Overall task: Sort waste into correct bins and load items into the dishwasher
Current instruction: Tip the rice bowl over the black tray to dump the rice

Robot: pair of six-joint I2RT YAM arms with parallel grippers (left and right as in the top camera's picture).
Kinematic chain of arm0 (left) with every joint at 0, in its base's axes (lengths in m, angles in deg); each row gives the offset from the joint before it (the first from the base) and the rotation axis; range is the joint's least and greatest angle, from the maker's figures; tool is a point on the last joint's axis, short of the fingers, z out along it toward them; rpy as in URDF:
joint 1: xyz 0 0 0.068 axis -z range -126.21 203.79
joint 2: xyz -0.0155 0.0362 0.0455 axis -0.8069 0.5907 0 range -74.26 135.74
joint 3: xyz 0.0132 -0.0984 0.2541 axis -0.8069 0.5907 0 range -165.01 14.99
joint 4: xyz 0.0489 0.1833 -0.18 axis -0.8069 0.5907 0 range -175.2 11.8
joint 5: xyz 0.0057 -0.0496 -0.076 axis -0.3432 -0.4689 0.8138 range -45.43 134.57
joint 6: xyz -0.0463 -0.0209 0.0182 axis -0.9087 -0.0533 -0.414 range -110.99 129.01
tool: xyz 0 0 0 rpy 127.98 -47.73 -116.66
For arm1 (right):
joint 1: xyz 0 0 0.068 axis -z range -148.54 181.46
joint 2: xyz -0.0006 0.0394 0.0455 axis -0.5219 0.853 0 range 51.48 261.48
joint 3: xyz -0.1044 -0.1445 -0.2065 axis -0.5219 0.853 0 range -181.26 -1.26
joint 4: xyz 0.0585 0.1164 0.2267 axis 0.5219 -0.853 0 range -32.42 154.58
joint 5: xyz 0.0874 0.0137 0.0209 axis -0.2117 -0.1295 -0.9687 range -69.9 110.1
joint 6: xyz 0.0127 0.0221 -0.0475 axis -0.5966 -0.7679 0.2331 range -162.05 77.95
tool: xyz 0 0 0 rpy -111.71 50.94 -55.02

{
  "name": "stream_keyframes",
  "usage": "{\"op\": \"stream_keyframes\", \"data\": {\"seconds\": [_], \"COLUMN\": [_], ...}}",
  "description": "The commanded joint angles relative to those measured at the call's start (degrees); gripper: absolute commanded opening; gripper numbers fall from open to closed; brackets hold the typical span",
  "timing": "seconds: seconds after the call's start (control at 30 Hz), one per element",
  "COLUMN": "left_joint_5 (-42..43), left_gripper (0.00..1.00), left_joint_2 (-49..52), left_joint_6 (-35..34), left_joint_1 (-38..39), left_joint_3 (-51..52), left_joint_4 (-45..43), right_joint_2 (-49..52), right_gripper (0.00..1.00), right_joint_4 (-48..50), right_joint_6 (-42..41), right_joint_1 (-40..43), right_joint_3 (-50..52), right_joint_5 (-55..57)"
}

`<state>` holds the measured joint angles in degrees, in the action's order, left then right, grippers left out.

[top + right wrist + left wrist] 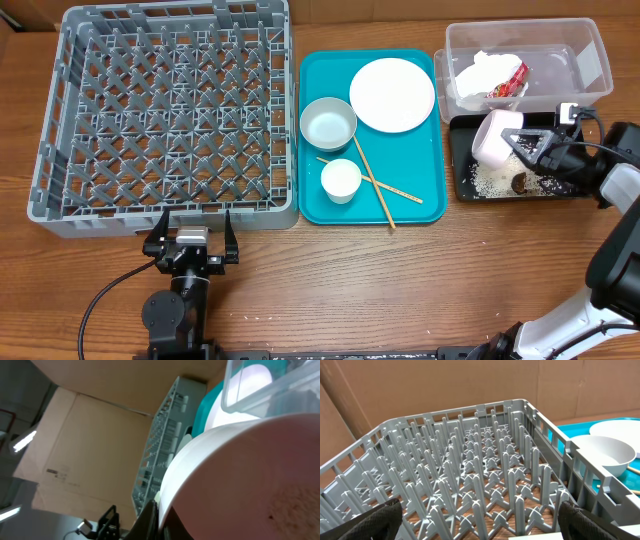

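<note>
Bowl (pixel 497 138) in right hand (pixel 520 145), cardboard label (pixel 56 474) illegible

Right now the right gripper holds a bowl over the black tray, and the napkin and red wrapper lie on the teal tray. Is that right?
Not quite. The napkin and red wrapper lie in the clear tub, not on the teal tray; the overhead view shows it. The right gripper does hold a bowl over the black tray.

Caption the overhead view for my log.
Right gripper holds a tilted white bowl over the rice-strewn black tray; left gripper open beside rack.
</note>
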<state>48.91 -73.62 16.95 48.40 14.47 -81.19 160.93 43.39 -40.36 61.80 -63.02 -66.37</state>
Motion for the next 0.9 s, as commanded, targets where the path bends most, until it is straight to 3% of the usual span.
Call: {"op": "stream_keyframes", "data": {"seconds": [0.0,0.17,0.27,0.43,0.57,0.63,0.77,0.87], "left_joint_5": [0.1,0.1,0.1,0.1,0.1,0.1,0.1,0.1], "left_gripper": [1.0,1.0,1.0,1.0,1.0,1.0,1.0,1.0], "left_joint_2": [-0.4,-0.4,-0.4,-0.4,-0.4,-0.4,-0.4,-0.4], "left_joint_6": [1.0,1.0,1.0,1.0,1.0,1.0,1.0,1.0], "left_joint_1": [-0.6,-0.6,-0.6,-0.6,-0.6,-0.6,-0.6,-0.6], "left_joint_3": [0.2,0.2,0.2,0.2,0.2,0.2,0.2,0.2], "left_joint_4": [0.1,0.1,0.1,0.0,0.1,0.1,0.1,0.1], "right_joint_2": [-0.9,-0.9,-1.0,-1.0,-1.0,-1.0,-1.0,-1.0], "right_gripper": [0.04,0.04,0.04,0.04,0.04,0.04,0.04,0.04], "right_joint_4": [4.8,7.2,8.0,20.8,19.7,24.4,23.1,28.7], "right_joint_6": [-14.2,-37.1,-46.5,-46.9,-50.0,-50.0,-54.8,-54.3], "right_joint_1": [1.7,3.1,3.1,3.1,3.1,2.3,2.3,1.9], "right_joint_3": [-0.1,-0.1,-0.1,-0.1,-0.1,-0.1,-0.1,-0.1], "right_joint_5": [-3.4,7.3,8.0,-2.3,3.6,-2.5,1.1,-0.5]}}
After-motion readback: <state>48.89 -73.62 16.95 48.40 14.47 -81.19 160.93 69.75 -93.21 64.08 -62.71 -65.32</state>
